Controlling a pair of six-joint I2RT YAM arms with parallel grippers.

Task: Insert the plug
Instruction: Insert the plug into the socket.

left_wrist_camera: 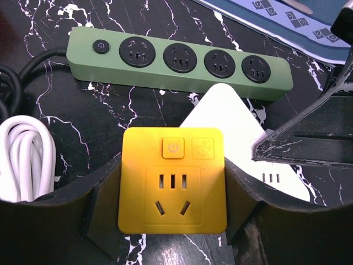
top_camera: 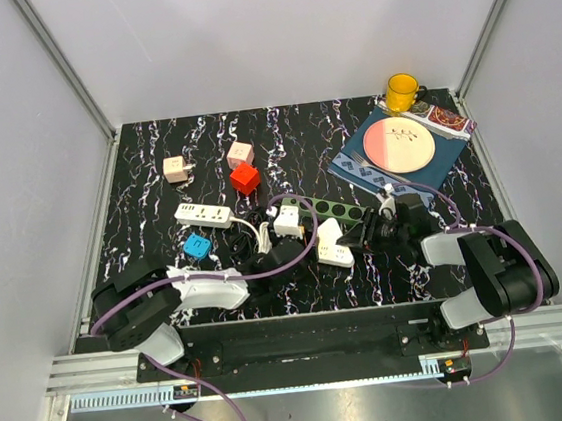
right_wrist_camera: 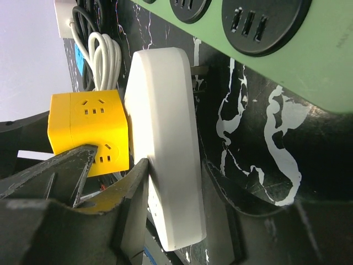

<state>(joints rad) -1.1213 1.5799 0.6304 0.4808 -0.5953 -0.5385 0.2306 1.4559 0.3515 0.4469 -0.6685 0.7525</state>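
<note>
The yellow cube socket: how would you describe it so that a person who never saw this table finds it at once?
On the black marbled table, look for the long green power strip with four round black outlets. Nearer the arms, against a white rounded-triangle adapter, is the yellow plastic cube socket, clamped in the left gripper. Unlike those neighbours, it is yellow and cube-shaped.
</note>
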